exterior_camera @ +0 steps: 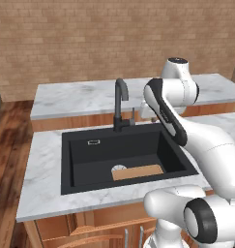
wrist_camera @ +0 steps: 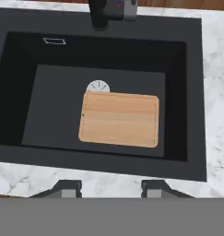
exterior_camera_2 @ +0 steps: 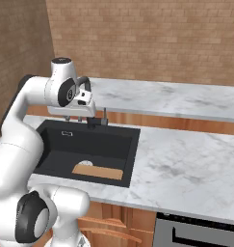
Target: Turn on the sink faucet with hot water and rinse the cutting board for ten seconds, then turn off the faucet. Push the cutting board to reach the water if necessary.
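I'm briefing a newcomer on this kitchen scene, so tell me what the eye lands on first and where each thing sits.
First comes the big black sink set in the pale marble counter. On its floor lies a tan cutting board, its far edge covering part of the round pale drain. Behind the basin stands the dark faucet, dry, with the white arm's open pincer above the sink's near rim.
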